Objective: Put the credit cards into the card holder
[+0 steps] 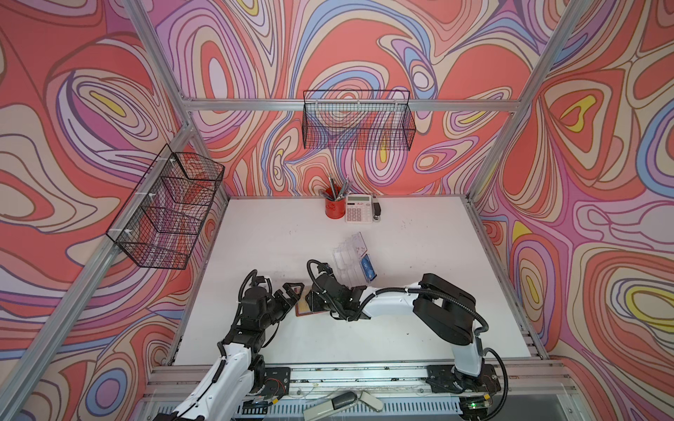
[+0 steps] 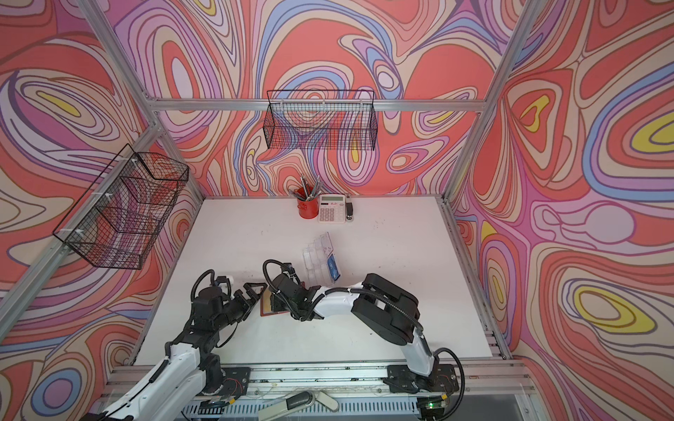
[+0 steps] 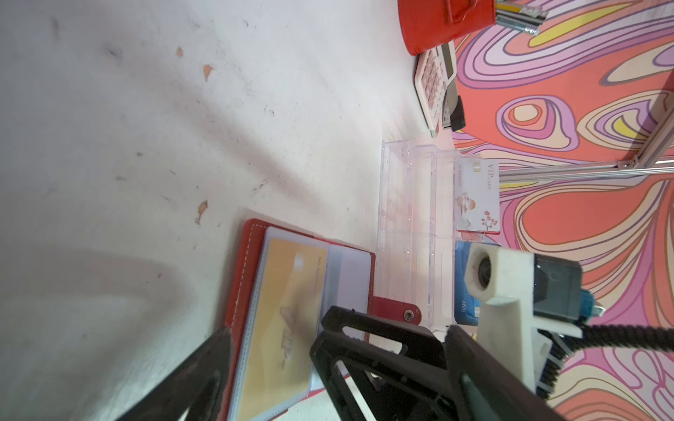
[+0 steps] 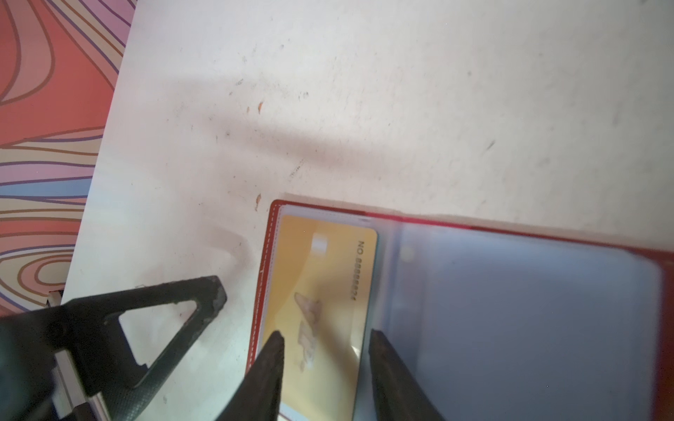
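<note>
Desk (image 1: pixel 419 291): white board, matt, scuffed, small chips showing brown.
Card holder (image 3: pixel 248 255): red leather-look cover, white stitching.
Sleeves (image 4: pixel 510 310): clear soft plastic, hazy sheen.
Gold card (image 4: pixel 328 291): smooth plastic, glossy under its sleeve.
Stand (image 3: pixel 408 204): clear hard plastic, glossy.
Right gripper (image 4: pixel 326 337): matt black plastic, tips worn rough.
Baskets (image 1: pixel 359 120): black wire mesh.
Frame (image 1: pixel 255 105): bare aluminium, satin.
Cup (image 3: pixel 437 25): red, glossy.
Calculator (image 1: pixel 359 209): white plastic, matt.

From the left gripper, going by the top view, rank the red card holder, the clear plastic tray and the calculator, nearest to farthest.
1. Red card holder: lying right beside the left gripper.
2. Clear plastic tray: farther back and to the right.
3. Calculator: at the very back.
</note>
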You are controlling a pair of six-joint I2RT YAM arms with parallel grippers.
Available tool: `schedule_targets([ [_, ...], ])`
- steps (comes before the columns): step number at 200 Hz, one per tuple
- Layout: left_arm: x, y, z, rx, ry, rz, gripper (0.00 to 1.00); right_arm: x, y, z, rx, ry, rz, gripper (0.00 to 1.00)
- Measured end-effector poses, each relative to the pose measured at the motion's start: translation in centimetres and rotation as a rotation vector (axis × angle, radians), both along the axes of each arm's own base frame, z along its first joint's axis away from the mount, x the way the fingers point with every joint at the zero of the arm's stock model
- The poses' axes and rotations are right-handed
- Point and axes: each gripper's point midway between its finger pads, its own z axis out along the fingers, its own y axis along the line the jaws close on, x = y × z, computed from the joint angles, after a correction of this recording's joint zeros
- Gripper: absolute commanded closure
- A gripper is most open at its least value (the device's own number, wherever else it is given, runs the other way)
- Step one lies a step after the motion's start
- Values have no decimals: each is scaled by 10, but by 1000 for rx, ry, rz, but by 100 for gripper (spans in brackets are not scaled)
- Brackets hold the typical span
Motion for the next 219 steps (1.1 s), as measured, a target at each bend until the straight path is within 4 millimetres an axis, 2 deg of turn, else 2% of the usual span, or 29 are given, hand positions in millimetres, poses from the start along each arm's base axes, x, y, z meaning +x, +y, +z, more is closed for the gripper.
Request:
schedule_targets([
  [25,-1,7,8,16,-36,35,4,-1,-20,23,-2,-48,-29,52],
  [41,-1,10,9,25,-44,53,3,-1,-36,38,7,-78,-59,46],
  [67,-1,14,2,47,-17,70,4,-5,-58,46,8,-99,-101,41],
  [113,-5,14,-21,72,74,61,4,-13,-82,23,-34,-70,-141,41],
  [143,-4,11,-28,63,101,41,4,-12,-79,19,-24,-58,-146,43],
  [196,0,6,-21,43,63,21,4,-11,-79,-19,-67,15,-133,46],
  [219,2,6,-19,42,55,21,4,-5,-72,-16,-40,23,-129,48],
])
